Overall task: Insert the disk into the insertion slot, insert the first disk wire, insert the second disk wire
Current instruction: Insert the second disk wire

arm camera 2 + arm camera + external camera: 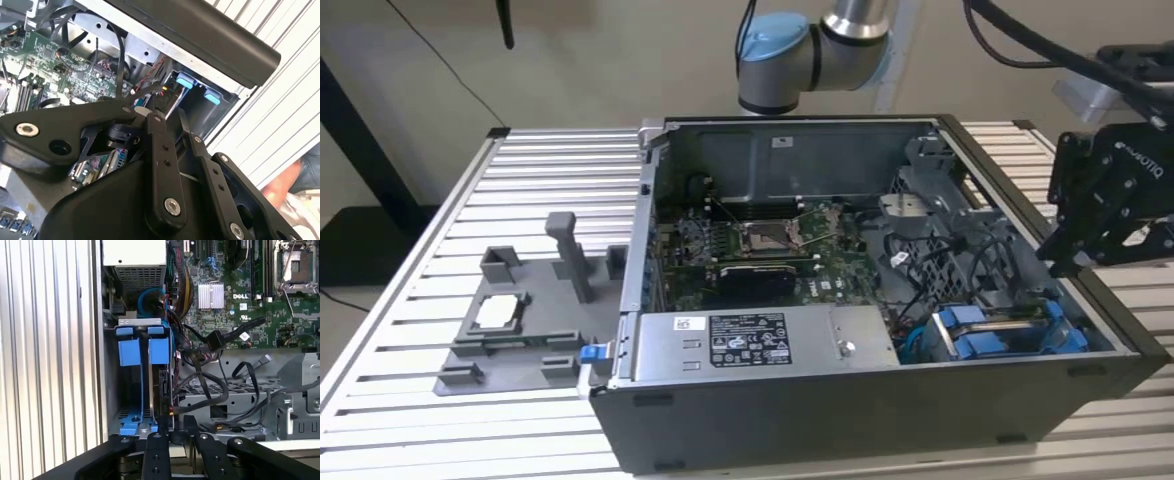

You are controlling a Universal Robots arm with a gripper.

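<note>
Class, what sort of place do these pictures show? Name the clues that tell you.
Most likely a robotics lab or test bench. A robot arm rises behind an open computer case on a ribbed metal table, and a grey holding fixture sits beside the case.

We note a pale beige wall (614, 60) behind, evenly lit, with a thin dark cable (450, 62) slanting down it. Ribbed metal table (400, 300) in front. At the exterior view's left, a black post (364, 150) on a dark base (354, 245).
</note>
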